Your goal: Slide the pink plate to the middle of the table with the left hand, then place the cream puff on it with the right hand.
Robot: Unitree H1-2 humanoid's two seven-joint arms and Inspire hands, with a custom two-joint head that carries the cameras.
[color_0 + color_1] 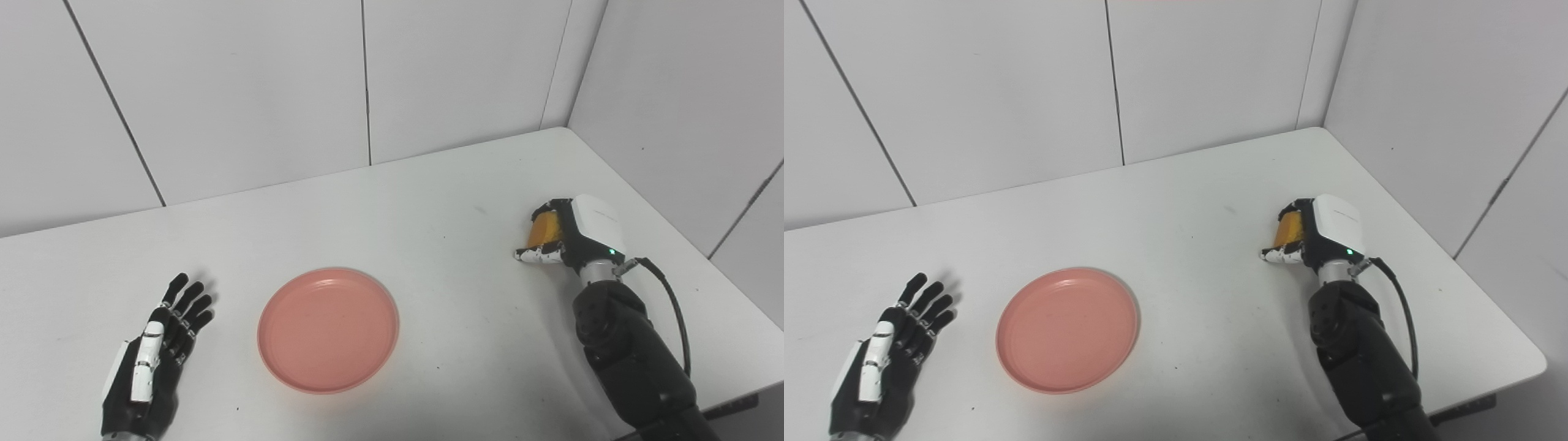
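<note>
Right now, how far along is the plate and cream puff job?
The pink plate already lies empty near the middle of the table, and the left hand rests open beside it, apart. The right hand is shut on the cream puff, off to the plate's right. Left: carry the puff over and set it on the plate.

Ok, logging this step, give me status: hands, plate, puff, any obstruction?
Left hand open, thumb up on table, clear of pink plate. Right hand shut on cream puff, right of plate. Plate empty, mid-table. Nothing between puff and plate.
</note>
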